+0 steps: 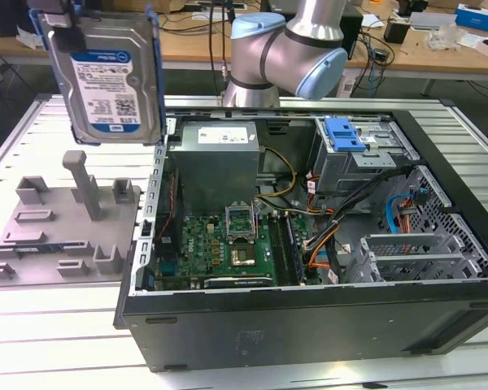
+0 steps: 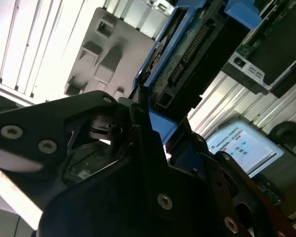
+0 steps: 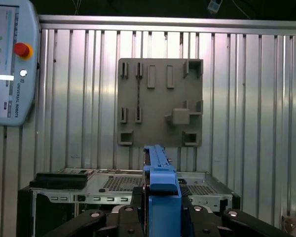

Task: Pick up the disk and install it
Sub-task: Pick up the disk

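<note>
1. Blue-railed disk (image 1: 106, 81) hangs upright in the air, above the grey fixture plate (image 1: 65, 227) on your bench (image 1: 57, 325) — just outside the open computer case (image 1: 309, 317).
2. Your tool (image 3: 162, 207) grips its blue rail edge.

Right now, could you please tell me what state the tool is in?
Tool: closed on the hard drive, gripping it by its blue carrier and holding it in the air above the grey fixture plate.
</note>
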Available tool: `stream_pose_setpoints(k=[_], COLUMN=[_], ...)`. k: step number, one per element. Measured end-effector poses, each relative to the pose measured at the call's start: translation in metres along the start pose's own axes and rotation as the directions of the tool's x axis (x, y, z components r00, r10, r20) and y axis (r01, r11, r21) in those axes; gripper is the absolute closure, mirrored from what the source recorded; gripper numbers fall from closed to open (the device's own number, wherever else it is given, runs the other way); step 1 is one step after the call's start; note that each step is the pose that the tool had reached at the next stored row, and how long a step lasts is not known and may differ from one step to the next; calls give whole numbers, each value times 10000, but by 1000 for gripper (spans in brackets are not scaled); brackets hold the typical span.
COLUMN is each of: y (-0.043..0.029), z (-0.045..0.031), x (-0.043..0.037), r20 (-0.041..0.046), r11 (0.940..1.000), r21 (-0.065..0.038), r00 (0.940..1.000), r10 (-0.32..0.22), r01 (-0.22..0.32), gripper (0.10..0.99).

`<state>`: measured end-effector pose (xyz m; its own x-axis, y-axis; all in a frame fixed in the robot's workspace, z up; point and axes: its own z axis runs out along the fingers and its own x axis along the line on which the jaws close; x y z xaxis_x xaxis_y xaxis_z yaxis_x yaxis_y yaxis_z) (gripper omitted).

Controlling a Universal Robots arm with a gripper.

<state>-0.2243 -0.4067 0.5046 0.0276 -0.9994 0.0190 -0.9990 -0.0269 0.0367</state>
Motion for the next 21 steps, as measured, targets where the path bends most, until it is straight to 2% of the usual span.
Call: stream_pose_setpoints(k=[3, 5, 9, 12, 15, 16, 18, 20, 21], y=[-135, -286, -654, -815, -942, -1023, -1129, -1282, -1321], z=[-2, -7, -16, -21, -25, -27, -30, -34, -36], x=[78, 168, 364, 435, 488, 521, 565, 627, 643], r20=[2, 2, 2, 3, 2, 2, 2, 3, 2], r11=[10000, 10000, 10000, 10000, 10000, 10000, 10000, 10000, 10000], r21=[-8, -19, -44, -51, -55, -57, -59, -63, -65], r00=[10000, 10000, 10000, 10000, 10000, 10000, 10000, 10000, 10000], r10=[0, 1, 0, 2, 2, -1, -1, -1, 0], r01=[0, -1, 0, -1, -2, 1, 1, 1, 0], gripper=[718, 718, 718, 718, 718, 718, 718, 718, 718])
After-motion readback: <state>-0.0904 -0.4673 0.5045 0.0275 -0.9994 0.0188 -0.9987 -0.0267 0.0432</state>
